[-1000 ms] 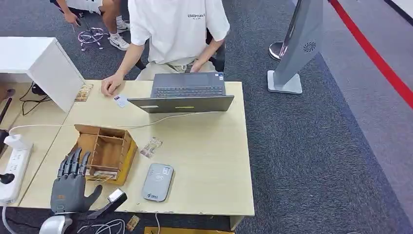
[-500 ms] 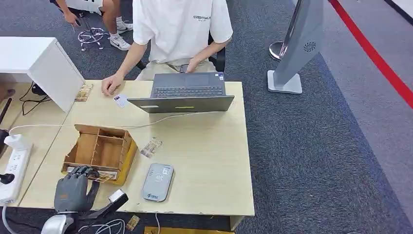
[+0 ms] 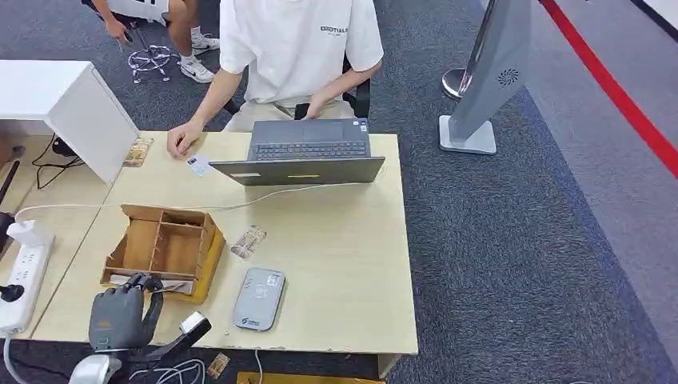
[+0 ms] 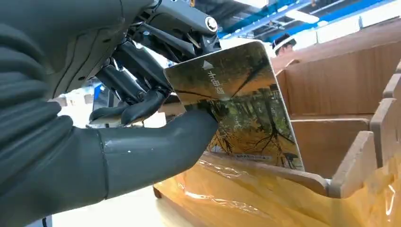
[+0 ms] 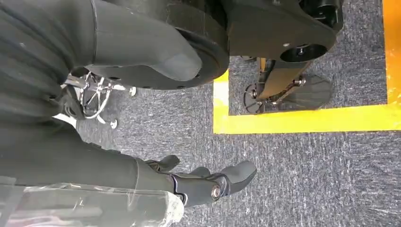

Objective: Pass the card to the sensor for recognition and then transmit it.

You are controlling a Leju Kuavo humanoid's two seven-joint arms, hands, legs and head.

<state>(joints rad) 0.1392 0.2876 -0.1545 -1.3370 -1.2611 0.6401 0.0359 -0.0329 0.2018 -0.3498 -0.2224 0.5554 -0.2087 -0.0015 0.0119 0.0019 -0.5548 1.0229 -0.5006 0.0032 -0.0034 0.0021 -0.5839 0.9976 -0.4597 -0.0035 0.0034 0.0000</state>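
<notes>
My left hand [image 3: 120, 314] is at the near edge of the wooden compartment box [image 3: 164, 248] on the table's front left. In the left wrist view the thumb [image 4: 156, 142] and fingers pinch a card [image 4: 236, 104] printed with a tree picture, standing upright in the front slot of the box [image 4: 331, 94]. The grey card sensor [image 3: 258, 298] lies flat on the table to the right of the box, a short way from that hand. My right hand [image 5: 203, 182] hangs over grey carpet with its fingers loosely apart and nothing in them.
A second card [image 3: 249, 242] lies between box and sensor. An open laptop [image 3: 300, 152] sits at the far edge with a seated person [image 3: 292, 48] behind it, one hand by a small card [image 3: 198, 166]. A power strip [image 3: 20, 280] and a white box [image 3: 68, 104] are at the left.
My left hand's fingers, spread over the box a second ago, have curled down at its near edge and closed on the card. The person has shifted slightly.
</notes>
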